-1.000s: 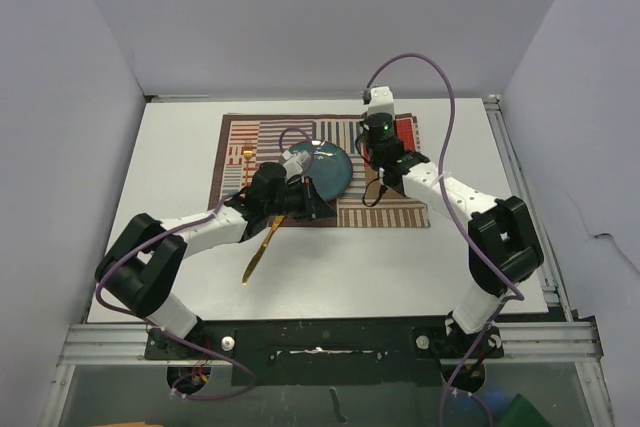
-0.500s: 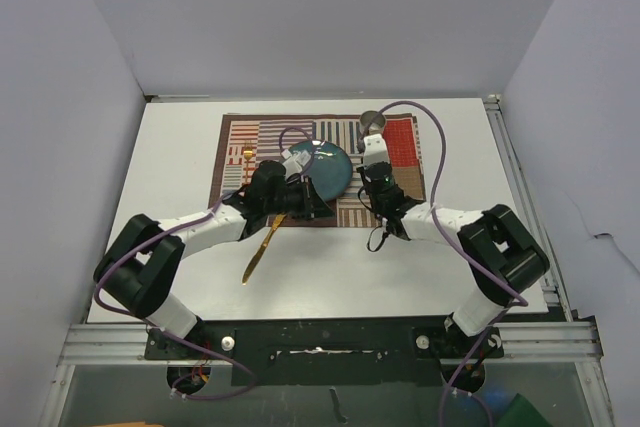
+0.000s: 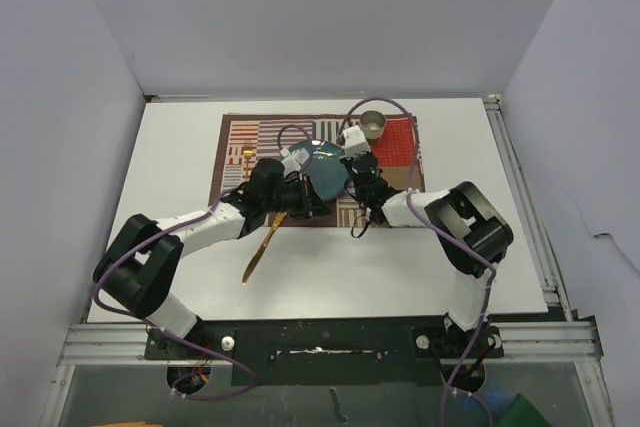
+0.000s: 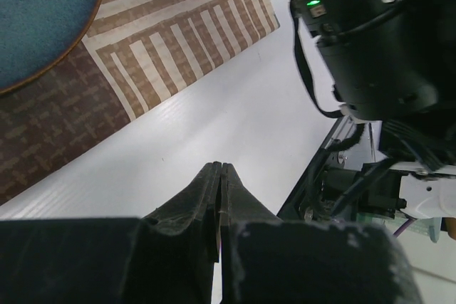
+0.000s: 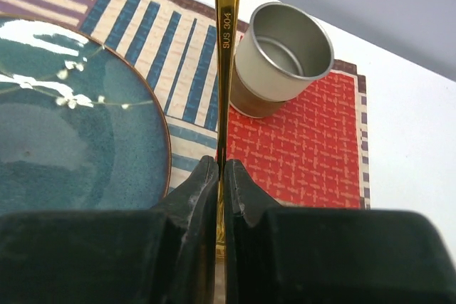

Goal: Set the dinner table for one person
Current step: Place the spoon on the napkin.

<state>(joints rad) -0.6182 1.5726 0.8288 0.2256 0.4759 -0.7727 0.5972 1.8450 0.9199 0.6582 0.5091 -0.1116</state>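
Right end effector (image 5: 217,165) clamps a gold utensil handle (image 5: 226,33) above the dinner table (image 5: 420,140).

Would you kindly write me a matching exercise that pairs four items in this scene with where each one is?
Things: 1 metal cup; 2 teal plate; 3 gold knife; 4 gold handle.
Places: A bare white tabletop; B pinched in the right gripper; C placemat, edge of its red patch; D placemat, middle.
Pairs: 1-C; 2-D; 3-A; 4-B.
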